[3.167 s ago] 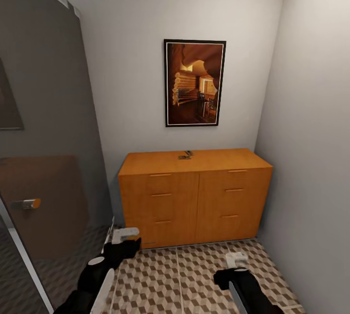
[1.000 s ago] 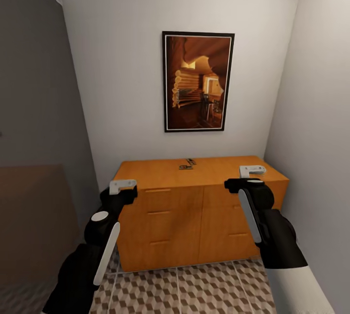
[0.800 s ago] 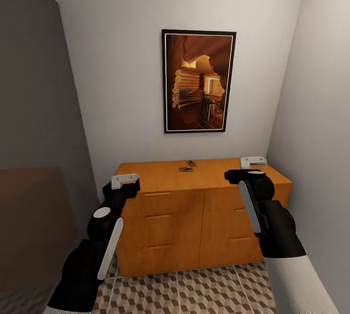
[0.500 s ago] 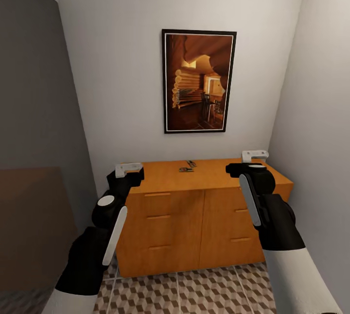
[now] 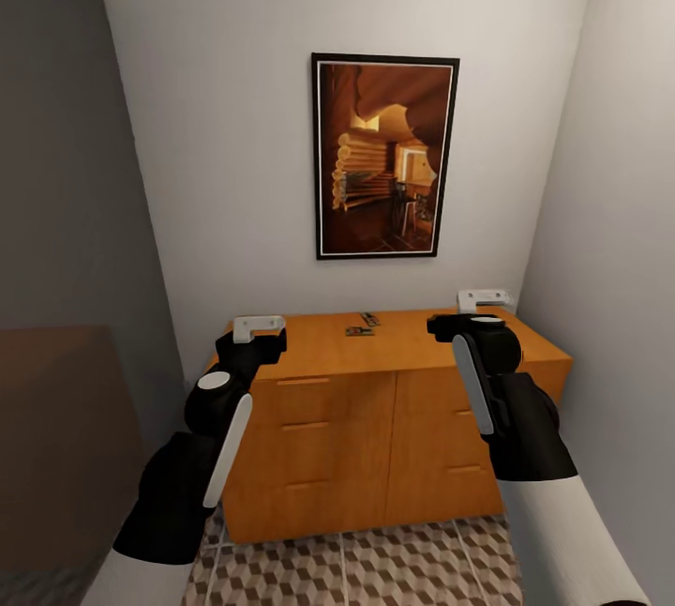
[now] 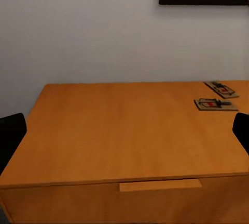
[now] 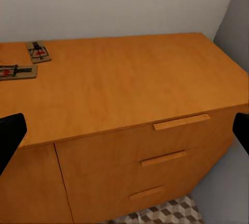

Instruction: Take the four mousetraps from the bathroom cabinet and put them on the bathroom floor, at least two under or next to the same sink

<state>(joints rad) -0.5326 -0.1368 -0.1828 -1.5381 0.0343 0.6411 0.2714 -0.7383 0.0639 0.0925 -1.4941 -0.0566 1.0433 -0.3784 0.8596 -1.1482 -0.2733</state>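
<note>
On the left side, the left gripper point(image 5: 259, 325) is raised above the left front corner of the cabinet point(image 5: 394, 418). Its jaws are open wide and hold nothing; in the left wrist view the two dark fingertips point(image 6: 11, 136) stand far apart. On the cabinet top, near the wall and under the framed picture point(image 5: 384, 156), two mousetraps point(image 5: 361, 324) lie flat, just beside each other. More to the right, the right gripper point(image 5: 483, 298) hangs above the right part of the cabinet top, also open and empty. Below, the bathroom floor point(image 5: 375, 573) with the cube pattern is visible.
</note>
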